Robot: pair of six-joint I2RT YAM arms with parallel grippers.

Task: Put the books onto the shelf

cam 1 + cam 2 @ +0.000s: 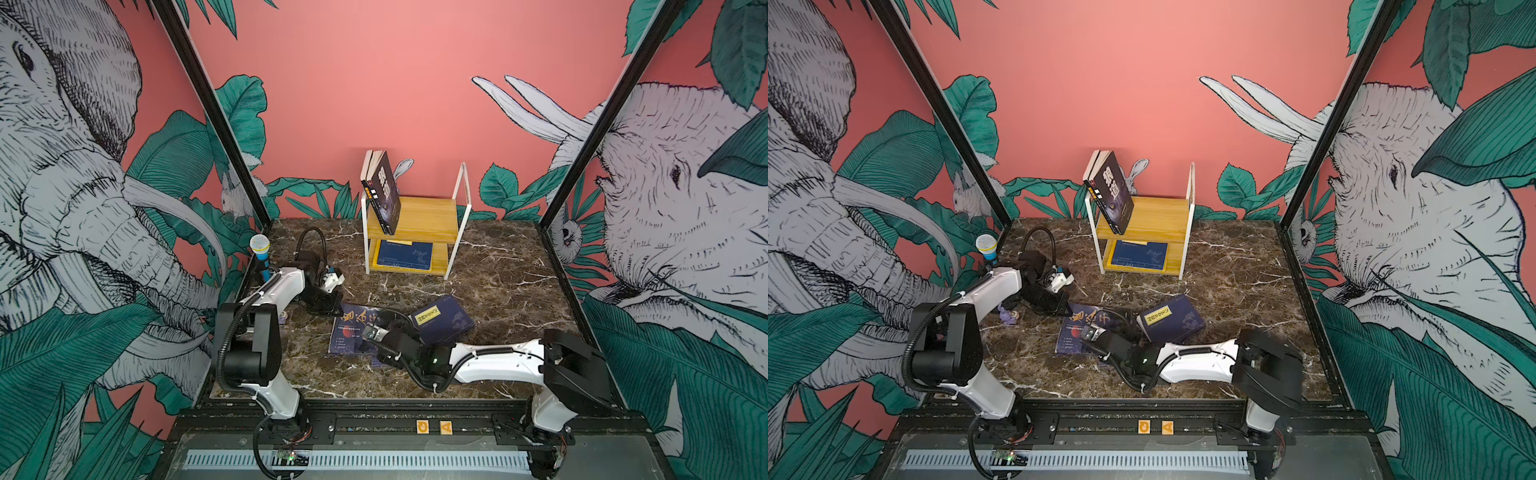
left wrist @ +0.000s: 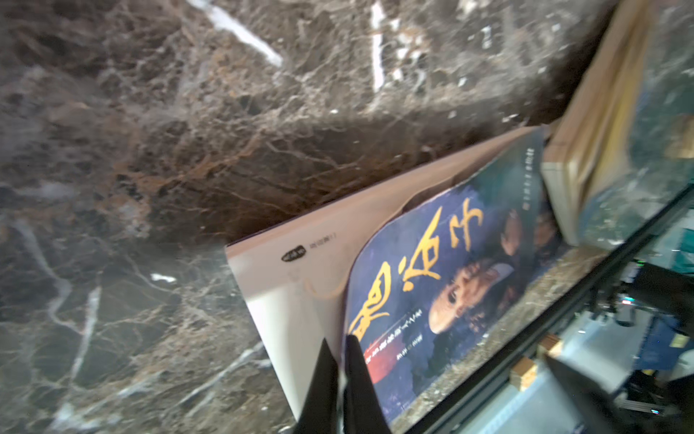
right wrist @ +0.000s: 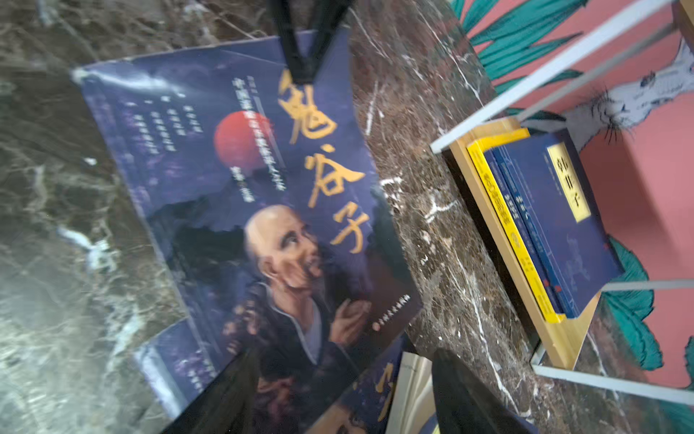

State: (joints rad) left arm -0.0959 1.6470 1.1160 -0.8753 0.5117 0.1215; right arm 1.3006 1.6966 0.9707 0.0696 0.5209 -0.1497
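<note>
Shelving so far: you have part of the job done. The small two-tier shelf of light wooden boards in a white wire frame (image 1: 428, 216) stands at the middle of the far edge of the dark brown marble desk (image 1: 519, 299).
Top tier: the black paperback with the wolf eye and white characters (image 1: 386, 195) leans against the frame's left side. A dark book with yellow spine lettering (image 1: 366, 189) leans behind it. You cannot tell from here whether more books stand there.
Lower tier: a navy paperback with a yellow title label (image 3: 555, 225) lies flat on a yellow-spined book (image 3: 503, 221), and a second navy one seems sandwiched between them.
Left to shelve: the navy paperback with the old-man portrait and gold characters (image 1: 349, 332) lies flat near the middle of the desk. Another navy cover (image 3: 370, 394) shows under its near end. A thick navy book with a yellow label (image 1: 442, 322) lies askew just beside it, toward the right edge.
Left claw (image 2: 338, 338): pinched fully together on the far edge of the portrait paperback's front cover. That cover is peeled up off the white page beneath, so only the cover is caught, not the whole book.
Right claw (image 3: 343, 355): jaws spread wide over the near end of the same paperback, gripping nothing.
Judgement: you look roughly half done, with three books apparently remaining on the desk.
</note>
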